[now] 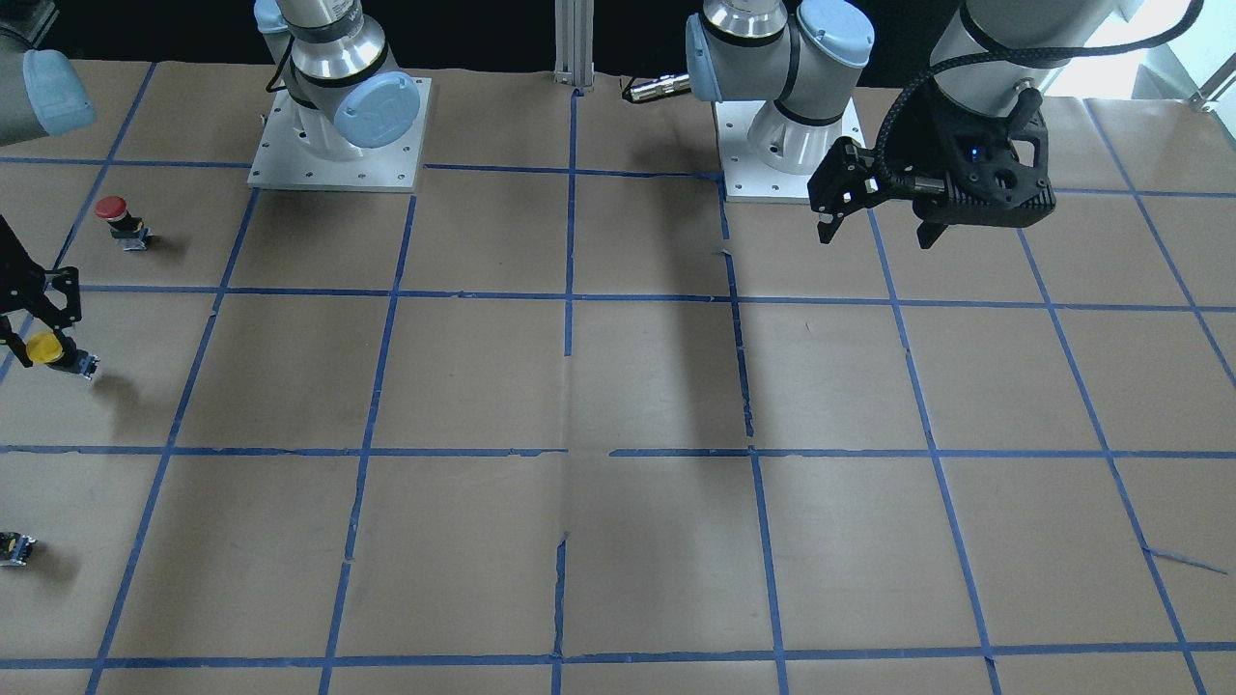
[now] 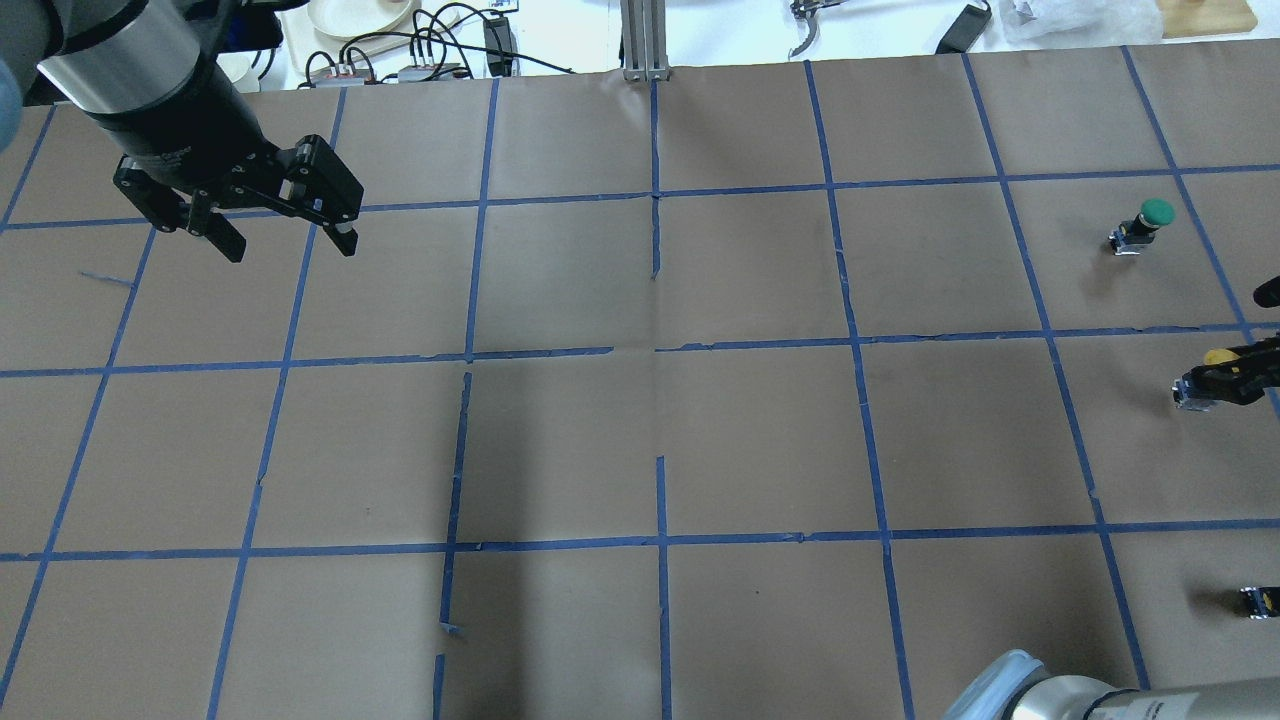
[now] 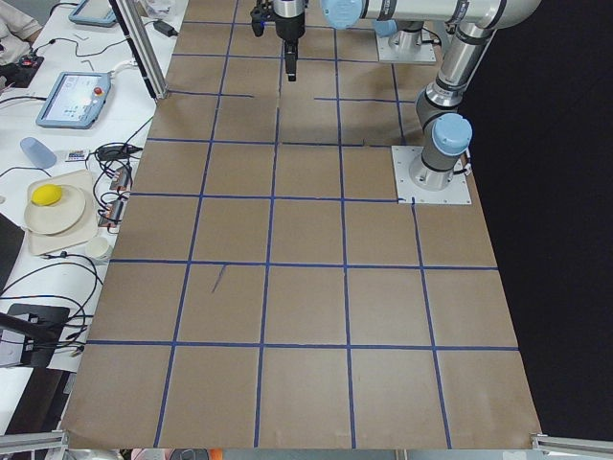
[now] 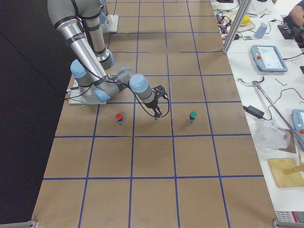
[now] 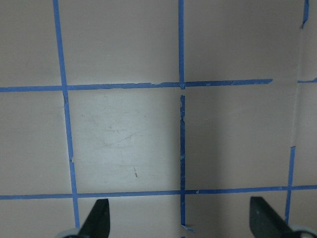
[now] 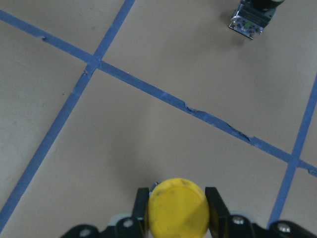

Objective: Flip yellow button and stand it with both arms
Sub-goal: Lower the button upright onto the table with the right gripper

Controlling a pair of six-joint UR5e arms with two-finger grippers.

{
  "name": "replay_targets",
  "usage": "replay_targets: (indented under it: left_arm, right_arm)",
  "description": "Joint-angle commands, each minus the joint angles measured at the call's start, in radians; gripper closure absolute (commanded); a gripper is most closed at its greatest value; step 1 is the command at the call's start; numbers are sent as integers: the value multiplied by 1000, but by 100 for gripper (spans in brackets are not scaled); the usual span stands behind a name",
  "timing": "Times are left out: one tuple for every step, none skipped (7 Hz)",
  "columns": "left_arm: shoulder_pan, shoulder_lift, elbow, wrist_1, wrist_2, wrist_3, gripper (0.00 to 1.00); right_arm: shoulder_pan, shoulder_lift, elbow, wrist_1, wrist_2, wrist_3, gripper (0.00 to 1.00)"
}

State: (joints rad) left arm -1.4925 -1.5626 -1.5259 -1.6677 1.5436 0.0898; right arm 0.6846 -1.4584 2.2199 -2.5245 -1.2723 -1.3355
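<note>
In the overhead view, the left gripper (image 2: 287, 243) hangs above the left part of the table (image 2: 760, 440). Its fingers are spread wide apart with nothing between them. Near the right edge, a green button (image 2: 1150, 214) stands upright on the paper. Nearer the robot, the right gripper (image 2: 1225, 378) has its fingers clamped on the yellow button (image 6: 177, 207), one finger on each side of the cap. The button is tilted on its side. It is held clear of the table. A red button (image 1: 114, 214) stands upright nearer the robot's base.
</note>
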Motion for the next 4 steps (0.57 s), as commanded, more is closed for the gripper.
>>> replay_targets:
  left_arm:
    - [1, -13, 41, -44, 4, -1, 0]
    - [1, -34, 82, -102, 6, -1, 0]
    - [0, -62, 128, -121, -6, -4, 0]
    - [-3, -68, 138, -127, 1, -5, 0]
  right_arm:
    - [-11, 1, 7, 7, 10, -14, 72]
    - [-11, 3, 7, 7, 10, -19, 72]
    - [-11, 3, 7, 9, 8, -21, 72]
    - [-11, 24, 7, 7, 10, -21, 66]
